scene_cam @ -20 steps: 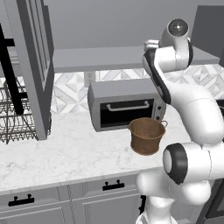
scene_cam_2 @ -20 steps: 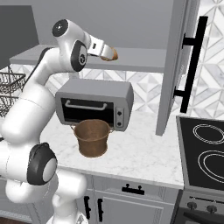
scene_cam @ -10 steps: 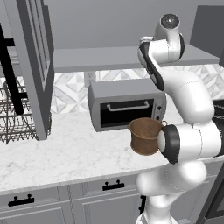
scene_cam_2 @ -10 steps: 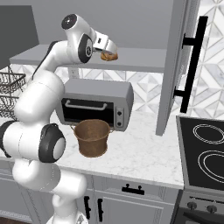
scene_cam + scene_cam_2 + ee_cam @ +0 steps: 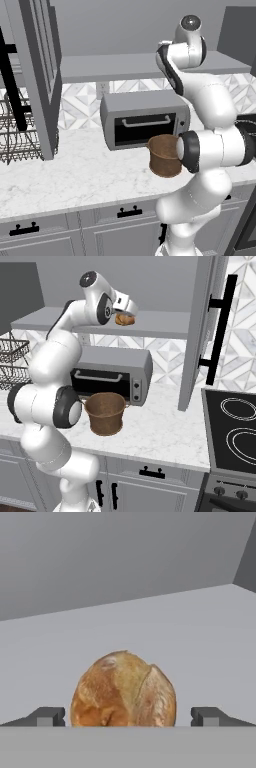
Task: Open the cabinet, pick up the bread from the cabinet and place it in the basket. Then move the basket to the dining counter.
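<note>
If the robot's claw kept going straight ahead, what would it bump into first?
Probably the bread. It sits on the cabinet shelf right between the open claw's fingertips, though how near is unclear.

Kitchen: marble worktop [image 5: 150, 431], toaster oven [image 5: 112, 376], stove [image 5: 232, 431], drawers [image 5: 75, 232].

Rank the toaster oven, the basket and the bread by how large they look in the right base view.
1. toaster oven, clearly the largest.
2. basket, mid-sized, standing in front of the oven.
3. bread, the smallest, a little lump on the cabinet shelf at the open gripper; it sits farther back, but the gap is plain.
</note>
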